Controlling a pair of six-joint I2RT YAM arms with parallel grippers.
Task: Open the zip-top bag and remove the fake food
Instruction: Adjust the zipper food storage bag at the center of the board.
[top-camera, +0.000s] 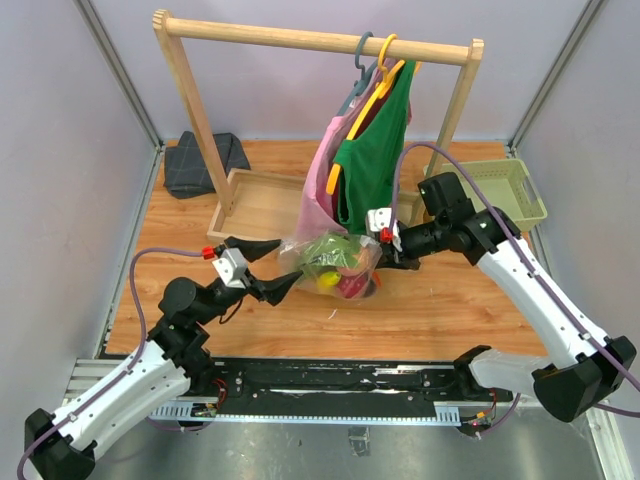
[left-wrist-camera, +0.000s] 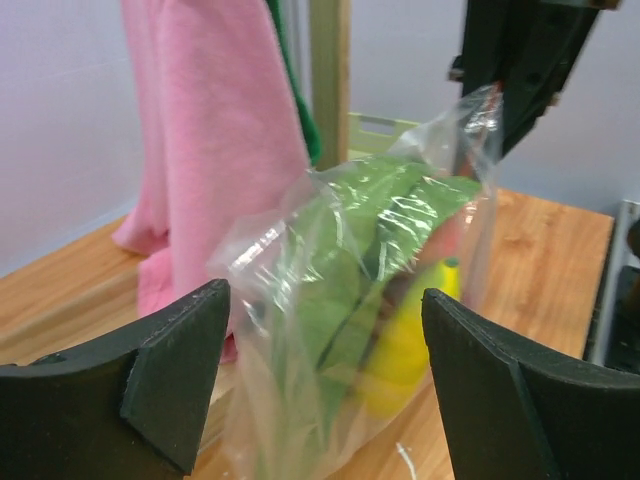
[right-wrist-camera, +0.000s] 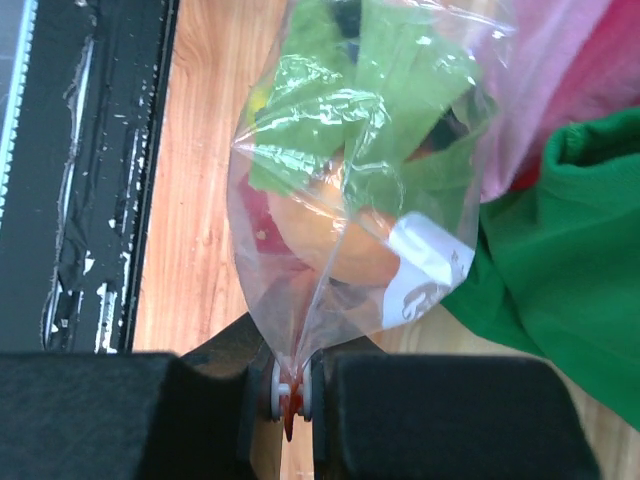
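Observation:
The zip-top bag (top-camera: 335, 262) hangs well above the wooden table, clear and crinkly. My right gripper (top-camera: 388, 258) holds it up. In the right wrist view that gripper (right-wrist-camera: 290, 392) is shut on the bag's (right-wrist-camera: 350, 180) orange-red zip end, at the white slider (right-wrist-camera: 290, 388). Fake food fills the bag: green leafy pieces (left-wrist-camera: 350, 250), a yellow banana (left-wrist-camera: 410, 340), a peach piece (right-wrist-camera: 335, 245) and a red one (top-camera: 352, 285). My left gripper (left-wrist-camera: 325, 385) is open. Its fingers (left-wrist-camera: 180, 370) stand either side of the bag's (left-wrist-camera: 300, 300) left edge. I cannot tell if they touch it.
Behind the bag a wooden clothes rack (top-camera: 315, 40) carries a pink garment (top-camera: 322, 190) and a green one (top-camera: 375, 160) on hangers. A wooden tray (top-camera: 260, 205) lies under it. A green basket (top-camera: 495, 190) stands far right and a dark cloth (top-camera: 205, 160) far left.

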